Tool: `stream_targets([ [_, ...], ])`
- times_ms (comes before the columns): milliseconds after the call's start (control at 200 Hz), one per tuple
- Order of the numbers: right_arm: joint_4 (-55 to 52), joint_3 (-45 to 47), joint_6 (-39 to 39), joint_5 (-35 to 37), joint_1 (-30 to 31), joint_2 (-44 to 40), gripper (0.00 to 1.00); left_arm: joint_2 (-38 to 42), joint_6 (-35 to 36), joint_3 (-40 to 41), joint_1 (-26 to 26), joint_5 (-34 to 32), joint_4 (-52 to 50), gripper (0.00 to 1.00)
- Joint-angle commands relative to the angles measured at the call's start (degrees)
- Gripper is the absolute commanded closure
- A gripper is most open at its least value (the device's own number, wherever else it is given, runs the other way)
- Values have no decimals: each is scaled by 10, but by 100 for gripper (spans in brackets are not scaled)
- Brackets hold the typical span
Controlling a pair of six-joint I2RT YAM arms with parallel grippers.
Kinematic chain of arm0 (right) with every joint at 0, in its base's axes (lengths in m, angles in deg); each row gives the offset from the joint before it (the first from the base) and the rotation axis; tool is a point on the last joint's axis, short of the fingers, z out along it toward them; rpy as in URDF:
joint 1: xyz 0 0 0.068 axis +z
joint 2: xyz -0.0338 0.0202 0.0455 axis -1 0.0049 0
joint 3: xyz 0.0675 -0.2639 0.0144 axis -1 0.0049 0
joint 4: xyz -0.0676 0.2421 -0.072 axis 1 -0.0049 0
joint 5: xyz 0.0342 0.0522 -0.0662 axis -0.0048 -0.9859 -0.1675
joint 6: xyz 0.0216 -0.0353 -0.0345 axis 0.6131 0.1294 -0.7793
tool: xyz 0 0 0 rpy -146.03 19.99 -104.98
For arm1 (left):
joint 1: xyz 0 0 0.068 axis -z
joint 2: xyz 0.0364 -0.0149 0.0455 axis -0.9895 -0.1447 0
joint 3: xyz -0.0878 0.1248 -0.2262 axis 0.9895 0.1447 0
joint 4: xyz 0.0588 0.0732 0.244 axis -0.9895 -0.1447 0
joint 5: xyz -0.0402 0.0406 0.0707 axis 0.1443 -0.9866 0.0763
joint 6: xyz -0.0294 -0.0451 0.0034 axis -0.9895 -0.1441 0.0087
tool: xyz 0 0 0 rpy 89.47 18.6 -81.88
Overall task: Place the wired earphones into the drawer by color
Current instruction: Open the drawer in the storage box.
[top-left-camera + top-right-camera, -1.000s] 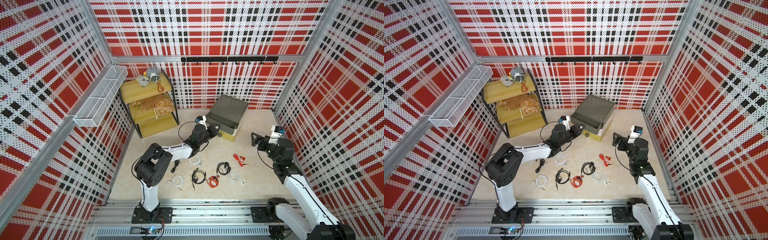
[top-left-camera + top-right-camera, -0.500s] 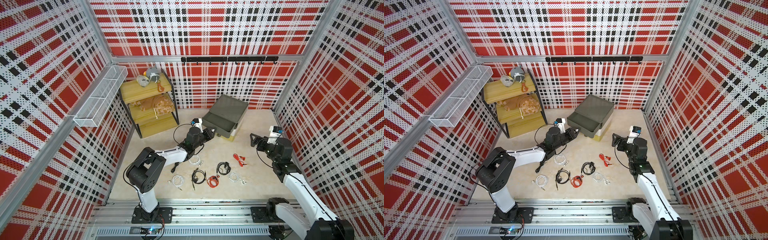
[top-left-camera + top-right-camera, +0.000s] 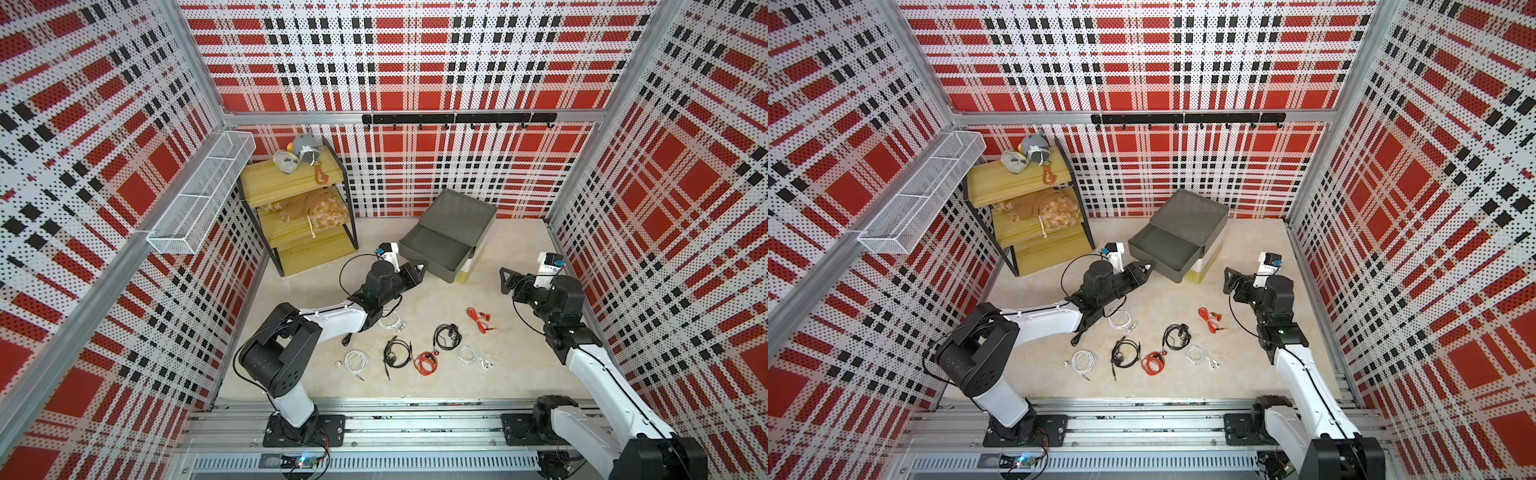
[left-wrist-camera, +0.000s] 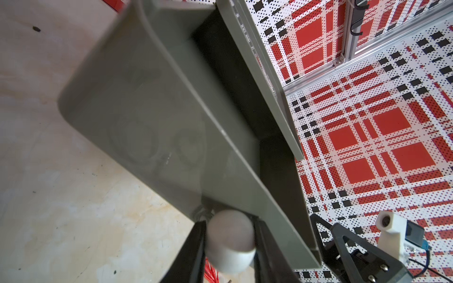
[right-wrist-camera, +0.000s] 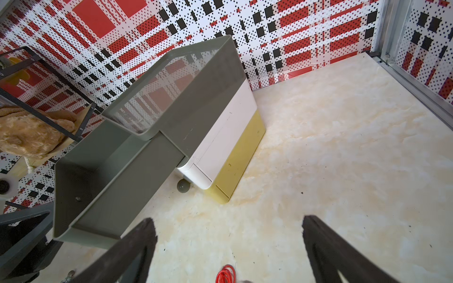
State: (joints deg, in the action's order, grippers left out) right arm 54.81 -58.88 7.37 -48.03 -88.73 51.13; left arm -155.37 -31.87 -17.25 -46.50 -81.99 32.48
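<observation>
The drawer cabinet (image 3: 461, 220) stands at the back of the table, with its dark grey top drawer (image 3: 434, 253) (image 5: 107, 176) pulled far out and nothing in it. My left gripper (image 3: 417, 270) (image 4: 230, 227) is shut on that drawer's ball knob (image 4: 230, 241). Several wired earphones lie in front of it: white bundles (image 3: 390, 322) (image 3: 356, 360) (image 3: 469, 355), black ones (image 3: 397, 353) (image 3: 446, 336) and red ones (image 3: 426, 363) (image 3: 478, 319). My right gripper (image 3: 505, 280) (image 5: 229, 235) hangs open to the right of the cabinet, holding nothing, above a red coil (image 5: 225, 274).
A yellow shelf rack (image 3: 299, 216) with plush toys stands at the back left, close to the open drawer. A white wire basket (image 3: 203, 195) hangs on the left wall and a black hook rail (image 3: 457, 119) on the back wall. A lower drawer's knob (image 5: 183, 186) shows under the pulled-out drawer.
My left gripper has drawn back toward the front left with the knob, and the dark grey drawer has slid further out. The right arm has barely moved.
</observation>
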Motion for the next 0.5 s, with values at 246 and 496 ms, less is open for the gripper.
stream_targets([
  [246,-7,-9,-7,0,-2,5,1,19,6,18,-12,-22,1,55],
  [496,-24,-14,-7,2,-2,14,2,47,7,40,-13,-40,-1,24],
])
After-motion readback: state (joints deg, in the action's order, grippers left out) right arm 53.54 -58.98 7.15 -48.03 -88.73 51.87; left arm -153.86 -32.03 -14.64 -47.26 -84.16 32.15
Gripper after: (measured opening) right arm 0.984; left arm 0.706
